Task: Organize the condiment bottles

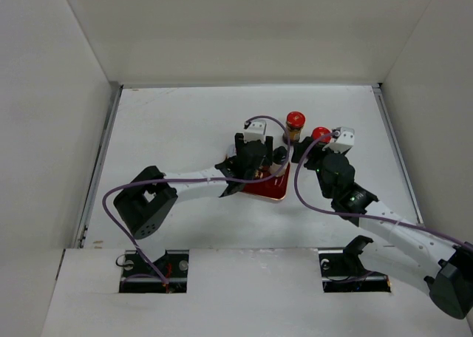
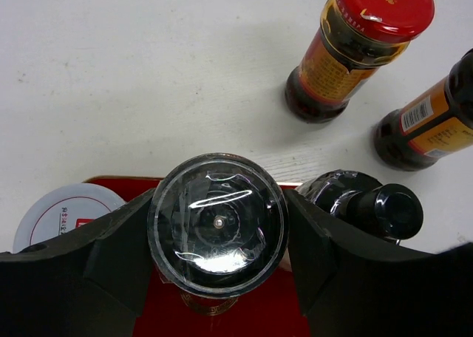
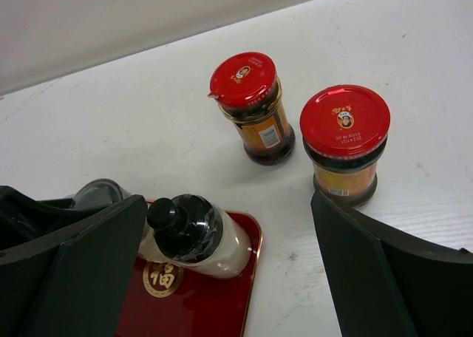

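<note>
Top external view shows a white table (image 1: 170, 130) boxed in by plain white walls (image 1: 244, 26), with a red tray (image 1: 270, 188) at its middle. The left gripper (image 2: 219, 204) is clamped on the grey-capped bottle (image 2: 216, 230) over the tray. The black-capped bottle (image 3: 196, 237) stands on the tray beside it. The right gripper (image 3: 228, 202) gapes wide and empty. One amber bottle (image 3: 251, 108) and a second amber bottle (image 3: 344, 141) stand on bare table just beyond the tray.

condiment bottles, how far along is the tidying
Done: the pale black-capped bottle sits on the flat red tray. In hand: the left pincer grips the grey-capped bottle over that tray. Left: the far amber red-capped jar and near amber red-capped jar stand off it; the right pincer is open.
</note>
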Tool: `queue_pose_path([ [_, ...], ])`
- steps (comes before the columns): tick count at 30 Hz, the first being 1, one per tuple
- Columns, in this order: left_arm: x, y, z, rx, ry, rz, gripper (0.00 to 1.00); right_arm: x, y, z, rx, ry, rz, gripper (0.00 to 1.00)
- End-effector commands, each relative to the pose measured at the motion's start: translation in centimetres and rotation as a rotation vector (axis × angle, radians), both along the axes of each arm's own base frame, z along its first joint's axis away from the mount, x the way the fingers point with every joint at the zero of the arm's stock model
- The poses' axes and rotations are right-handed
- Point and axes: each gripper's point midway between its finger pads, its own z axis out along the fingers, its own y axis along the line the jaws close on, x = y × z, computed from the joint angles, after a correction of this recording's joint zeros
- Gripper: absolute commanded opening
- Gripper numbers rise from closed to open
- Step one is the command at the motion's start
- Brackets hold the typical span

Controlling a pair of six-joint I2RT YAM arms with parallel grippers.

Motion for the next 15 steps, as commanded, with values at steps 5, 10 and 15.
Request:
queue_pose_path([
  [5, 0.6, 0.5, 3.7, -0.091, -0.101, 0.056, 0.77, 0.6, -0.4, 1.1, 0.049, -0.044, -0.028, 1.00],
  [10, -0.4, 0.9, 6.5, -0.144, -0.142, 0.043, 0.90, 1.1, -2.0, 0.8, 0.038, -0.033, -0.091, 0.61],
  [15, -1.4, 1.0, 10.2, -0.202, -0.191, 0.010, 0.95, 2.3, -4.7, -0.8, 0.028, 0.021, -0.183, 0.57],
])
